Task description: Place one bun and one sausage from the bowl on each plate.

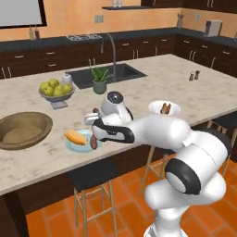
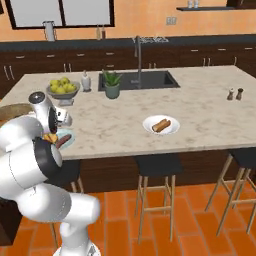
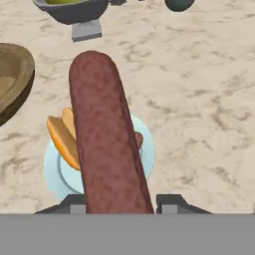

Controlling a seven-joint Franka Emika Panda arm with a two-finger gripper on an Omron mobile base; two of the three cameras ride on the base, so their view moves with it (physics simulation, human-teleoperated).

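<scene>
Your gripper (image 3: 119, 204) is clamped on a sausage (image 3: 107, 139) above the blue plate (image 3: 147, 149), where a bun (image 3: 62, 139) lies at nine o'clock; the wooden bowl (image 1: 23, 129) sits farther that way.

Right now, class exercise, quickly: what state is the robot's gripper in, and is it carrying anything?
Gripper: closed on the sausage, held above the pale blue plate with the bun.

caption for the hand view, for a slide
Gripper holds a sausage above the blue plate, where a bun already lies.
</scene>
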